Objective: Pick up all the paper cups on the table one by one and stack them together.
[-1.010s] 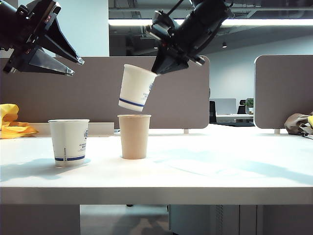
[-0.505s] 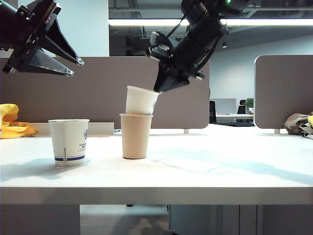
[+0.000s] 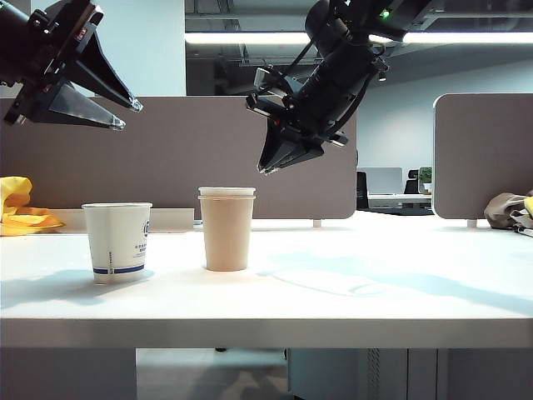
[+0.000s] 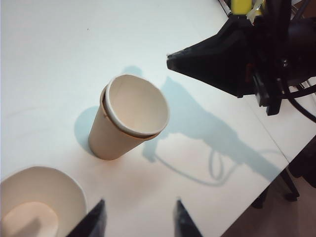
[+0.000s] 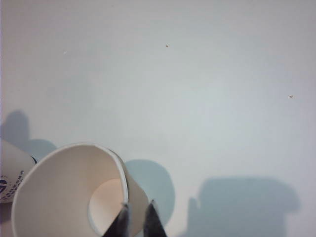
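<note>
One white cup now sits inside the tan cup on the bench, with only its rim showing above the tan rim. I judge that the first stacking step is just finished and that the second white cup is the next thing to take. It stands alone on the bench at about 9 o'clock from the stack, near it but not touching, and its blue band and logo are visible.

The right pincer hangs above the stack, at about 1 o'clock from it, and it does not touch the cups. In the right wrist view the two tips of the right pincer stand only a narrow gap apart, over the rim of the stacked cups, and nothing is between them. It holds nothing.

The left pincer hovers high above the single cup, at about 12 o'clock from it. In the left wrist view the left pincer shows its tips apart and empty, so it is partly open.

For the next move, one pincer must come down over the rim of the single cup, close on its wall, lift it and bring it straight above the stack. The cup is light and thin, so too hard a grip could bend the wall.
</note>
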You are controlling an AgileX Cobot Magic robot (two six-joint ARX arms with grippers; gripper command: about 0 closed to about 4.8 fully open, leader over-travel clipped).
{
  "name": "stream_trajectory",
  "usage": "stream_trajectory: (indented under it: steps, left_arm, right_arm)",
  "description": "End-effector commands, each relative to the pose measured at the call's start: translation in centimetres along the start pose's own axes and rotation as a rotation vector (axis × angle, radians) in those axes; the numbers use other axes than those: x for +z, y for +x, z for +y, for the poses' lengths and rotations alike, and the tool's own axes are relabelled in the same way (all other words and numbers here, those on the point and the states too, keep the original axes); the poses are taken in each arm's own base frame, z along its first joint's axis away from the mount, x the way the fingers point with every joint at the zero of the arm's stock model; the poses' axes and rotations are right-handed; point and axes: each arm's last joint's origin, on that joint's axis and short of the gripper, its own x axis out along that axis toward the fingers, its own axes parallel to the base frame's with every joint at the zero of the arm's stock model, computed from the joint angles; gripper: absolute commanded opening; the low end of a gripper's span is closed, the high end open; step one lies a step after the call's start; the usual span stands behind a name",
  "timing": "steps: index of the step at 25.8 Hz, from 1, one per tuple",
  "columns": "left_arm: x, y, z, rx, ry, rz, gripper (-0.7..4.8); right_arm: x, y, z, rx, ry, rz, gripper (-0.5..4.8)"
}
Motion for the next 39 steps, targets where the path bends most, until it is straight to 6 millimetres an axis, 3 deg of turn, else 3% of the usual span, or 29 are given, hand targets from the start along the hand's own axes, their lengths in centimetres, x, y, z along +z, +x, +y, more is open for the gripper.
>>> stream_trajectory:
  steps: [1, 6, 9, 12, 15, 19, 27, 36, 39]
  left_arm:
    - [0.2, -0.1, -0.1, -0.002, 0.009, -0.015, 1.78]
    - [0.2, -0.1, -0.1, -0.002, 0.008, -0.014, 1.78]
    - [0.2, -0.1, -0.1, 0.000, 0.003, -0.008, 1.78]
    - [0.1, -0.1, 0.0, 0.035, 0.002, -0.010, 1.78]
    - [0.1, -0.1, 0.1, 0.064, -0.003, -0.005, 1.78]
    - [0.0, 0.0, 0.5, 0.145, -0.003, -0.006, 1.78]
    - [-0.9, 1.7, 2.0, 0.164, -0.046, 0.053, 1.78]
    - [-1.0, 1.8, 2.2, 0.175, -0.053, 0.064, 1.74]
    - [-1.3, 2.1, 2.6, 0.235, -0.065, 0.081, 1.53]
  right_arm:
    - [0.2, 0.0, 0.1, 0.008, -0.009, -0.015, 0.46]
    - [0.3, -0.2, 0.3, 0.037, -0.007, -0.008, 0.55]
    - [1.0, -1.4, 0.7, 0.039, -0.014, 0.007, 0.98]
    - [2.9, -3.4, 1.3, 0.057, -0.026, -0.029, 1.08]
    - [4.5, -7.0, 2.4, 0.054, -0.047, -0.089, 1.08]
    - [4.7, -9.8, 3.9, 0.067, -0.046, -0.059, 1.08]
    - [3.7, -9.6, 8.0, 0.190, -0.102, 0.048, 1.08]
    - [4.1, -13.3, 8.2, 0.136, -0.123, 0.026, 1.08]
    - [4.1, -13.3, 8.2, 0.137, -0.121, 0.033, 1.08]
